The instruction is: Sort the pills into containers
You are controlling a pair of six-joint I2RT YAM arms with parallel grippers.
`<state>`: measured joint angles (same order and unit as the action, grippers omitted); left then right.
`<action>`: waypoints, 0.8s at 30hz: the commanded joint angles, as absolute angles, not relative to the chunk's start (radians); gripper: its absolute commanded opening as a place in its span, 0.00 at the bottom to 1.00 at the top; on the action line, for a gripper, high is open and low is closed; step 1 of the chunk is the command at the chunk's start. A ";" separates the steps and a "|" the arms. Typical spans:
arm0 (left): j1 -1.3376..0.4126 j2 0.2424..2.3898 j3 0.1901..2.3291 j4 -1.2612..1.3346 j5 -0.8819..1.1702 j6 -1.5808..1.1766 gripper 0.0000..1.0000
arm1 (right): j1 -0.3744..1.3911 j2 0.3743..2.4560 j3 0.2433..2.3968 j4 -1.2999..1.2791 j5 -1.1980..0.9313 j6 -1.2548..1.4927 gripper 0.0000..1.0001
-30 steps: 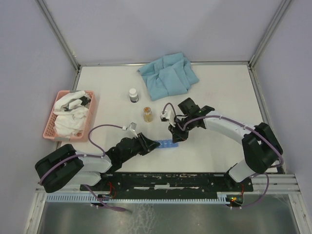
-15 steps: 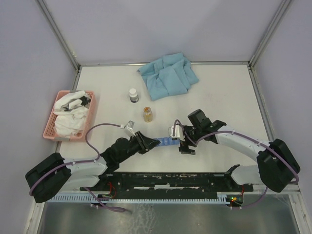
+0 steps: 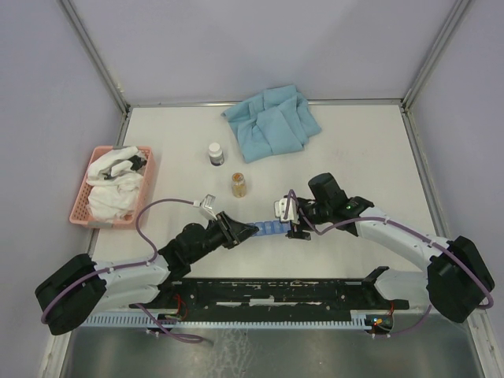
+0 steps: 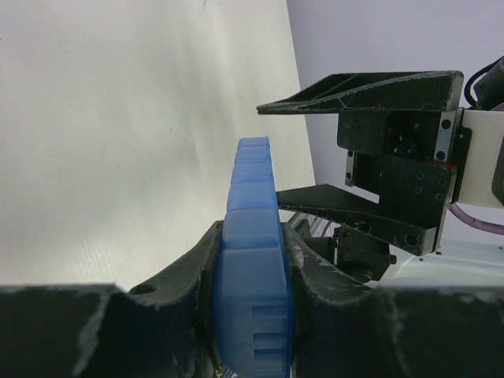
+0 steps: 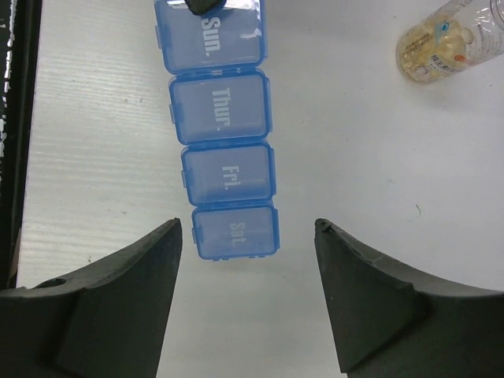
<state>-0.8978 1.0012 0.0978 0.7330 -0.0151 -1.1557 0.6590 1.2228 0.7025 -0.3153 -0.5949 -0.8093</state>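
The bright-blue pill-organiser strip [image 3: 269, 229] is held above the white table between both arms. My left gripper [image 3: 241, 231] is shut on its left end; in the left wrist view the strip [image 4: 252, 236] is clamped edge-on between the fingers of that gripper [image 4: 252, 264]. My right gripper [image 3: 296, 229] is open at the strip's right end. In the right wrist view the lids [image 5: 224, 110] are shut, marked Sun., Thur., Fri., Sat., and the open gripper [image 5: 248, 227] straddles the Sat. end without touching. A clear bottle of yellowish pills [image 3: 239, 184] stands behind the strip and shows in the right wrist view [image 5: 447, 43].
A small dark bottle with a white cap [image 3: 216, 153] stands further back. A crumpled blue cloth [image 3: 272, 122] lies at the back. A pink slatted basket [image 3: 79, 206] with white cloth sits at the left edge. The black base rail [image 3: 276, 291] runs along the near edge.
My right arm has opened its fingers at the strip's right end. My left arm has risen slightly, still holding the strip.
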 commanded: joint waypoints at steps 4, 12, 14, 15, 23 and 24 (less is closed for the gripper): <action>-0.892 0.988 0.103 0.772 0.005 -1.200 0.03 | 0.660 1.204 0.729 -0.332 -0.633 -0.823 0.73; -0.892 0.991 0.104 0.787 0.011 -1.207 0.03 | 0.662 1.210 0.729 -0.334 -0.647 -0.822 0.71; -0.892 0.991 0.104 0.790 0.011 -1.210 0.03 | 0.663 1.213 0.730 -0.339 -0.654 -0.824 0.70; -0.891 0.992 0.104 0.792 0.012 -1.209 0.03 | 0.663 1.214 0.728 -0.339 -0.657 -0.824 0.70; -0.893 0.987 0.103 0.793 0.007 -1.213 0.03 | 0.667 1.217 0.735 -0.357 -0.661 -0.836 0.65; -0.892 0.986 0.101 0.793 0.009 -1.212 0.03 | 0.667 1.215 0.737 -0.359 -0.661 -0.836 0.63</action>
<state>-0.8978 1.0012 0.0978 0.7349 0.0029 -1.1793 0.6609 1.2232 0.7025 -0.3561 -0.6300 -0.8207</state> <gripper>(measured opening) 0.355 0.656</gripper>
